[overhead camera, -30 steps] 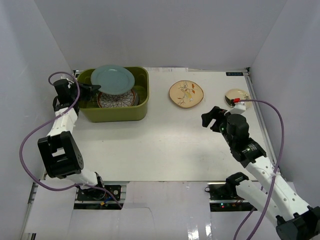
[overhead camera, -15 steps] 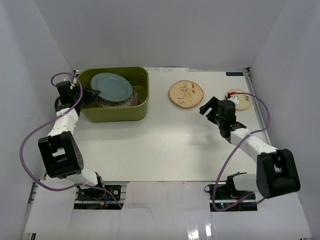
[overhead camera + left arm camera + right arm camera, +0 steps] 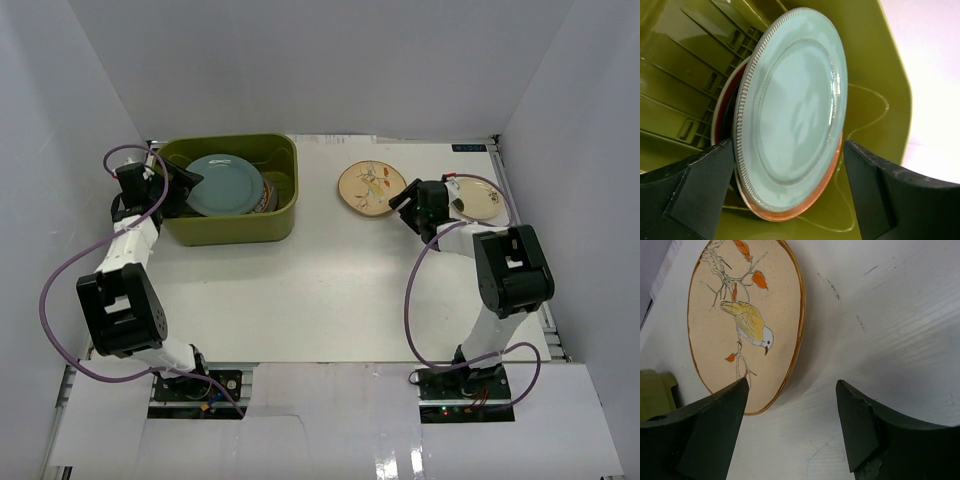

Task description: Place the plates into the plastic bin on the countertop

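The olive-green plastic bin [image 3: 228, 225] stands at the back left of the countertop [image 3: 330, 280]. A pale blue plate [image 3: 222, 184] lies on a stack of plates inside it. My left gripper [image 3: 180, 187] hovers over the bin's left rim. In the left wrist view its fingers [image 3: 700, 190] stand wide apart on either side of the blue plate [image 3: 795, 100], open and not touching it. A red-rimmed plate [image 3: 805, 209] shows underneath. A tan bird plate [image 3: 371, 187] [image 3: 745, 320] lies at the back centre. My right gripper [image 3: 402, 205] [image 3: 792, 385] is open at its near right edge.
A small cream plate [image 3: 478, 200] lies at the back right, just behind the right arm's wrist. White walls close in the countertop on three sides. A corner of the bin [image 3: 655, 390] shows past the tan plate in the right wrist view.
My left gripper has opened and let go of the pale blue plate, which now lies lower on the stack in the bin. The right gripper has swung back to the tan plate.
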Available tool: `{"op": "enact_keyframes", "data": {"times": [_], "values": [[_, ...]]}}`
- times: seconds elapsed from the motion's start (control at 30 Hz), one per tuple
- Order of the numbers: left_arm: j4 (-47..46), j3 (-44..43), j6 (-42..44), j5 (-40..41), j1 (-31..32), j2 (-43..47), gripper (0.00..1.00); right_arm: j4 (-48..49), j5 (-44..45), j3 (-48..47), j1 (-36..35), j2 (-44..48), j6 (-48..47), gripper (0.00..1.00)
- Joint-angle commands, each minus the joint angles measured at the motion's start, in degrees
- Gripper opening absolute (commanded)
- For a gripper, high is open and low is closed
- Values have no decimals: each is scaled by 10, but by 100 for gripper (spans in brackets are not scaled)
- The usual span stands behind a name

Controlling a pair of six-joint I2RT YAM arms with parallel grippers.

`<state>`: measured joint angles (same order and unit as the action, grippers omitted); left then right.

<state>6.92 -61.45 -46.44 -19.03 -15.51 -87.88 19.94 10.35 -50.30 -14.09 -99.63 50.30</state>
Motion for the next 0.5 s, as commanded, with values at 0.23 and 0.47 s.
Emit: {"op": "enact_keyframes", "data": {"times": [0.23,0.47], "values": [[98,-42,148,203,74,120,98,40,-4,-86,10,-112,69,66],[189,-95,188,279,118,92,98,42,-2,-110,19,-152,107,47]]}}
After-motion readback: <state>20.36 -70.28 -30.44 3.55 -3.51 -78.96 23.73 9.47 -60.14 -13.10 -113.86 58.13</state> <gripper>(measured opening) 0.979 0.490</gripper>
